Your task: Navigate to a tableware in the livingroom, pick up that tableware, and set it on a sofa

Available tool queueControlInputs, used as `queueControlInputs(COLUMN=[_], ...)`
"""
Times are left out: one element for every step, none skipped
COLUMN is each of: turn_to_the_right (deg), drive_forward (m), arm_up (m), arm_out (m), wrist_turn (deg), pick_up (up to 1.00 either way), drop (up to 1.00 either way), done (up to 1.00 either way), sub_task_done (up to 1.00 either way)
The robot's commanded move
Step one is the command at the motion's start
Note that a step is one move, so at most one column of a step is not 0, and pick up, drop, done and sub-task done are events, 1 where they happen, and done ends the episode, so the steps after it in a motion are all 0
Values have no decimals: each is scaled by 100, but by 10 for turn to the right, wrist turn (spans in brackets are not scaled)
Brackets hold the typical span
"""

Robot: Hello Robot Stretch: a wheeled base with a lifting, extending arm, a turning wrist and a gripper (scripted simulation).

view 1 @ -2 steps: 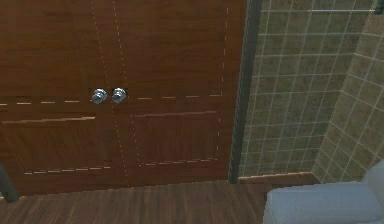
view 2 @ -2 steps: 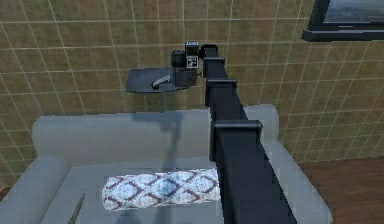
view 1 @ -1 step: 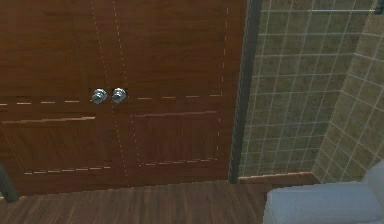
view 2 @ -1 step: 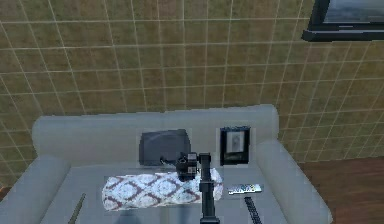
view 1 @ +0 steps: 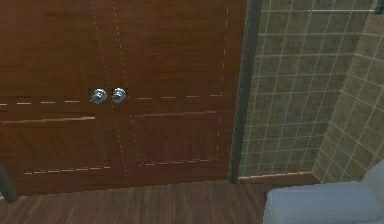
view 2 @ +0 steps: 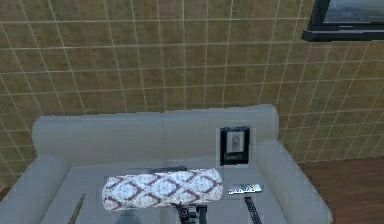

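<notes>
Pale grey sofa [view 2: 130,135] against a tan tiled wall [view 2: 150,60], patterned cushion [view 2: 160,188] just beyond the dark gripper [view 2: 188,211], whose hold cannot be told.

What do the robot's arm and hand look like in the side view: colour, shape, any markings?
The arm is a dark square bar, plain, with no cables visible. Near its far end stands a white square with black marks in a dark frame. The hand is a dark, low shape; its fingers are too small to tell.
</notes>
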Motion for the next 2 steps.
queueControlInputs(turn_to_the_right=[0, 0], drive_forward=[0, 0], arm_up=[0, 10], arm_out=[0, 0], wrist_turn=[0, 0], pick_up=[0, 0], drop=[100, 0], done=[0, 0], sub_task_done=[0, 0])
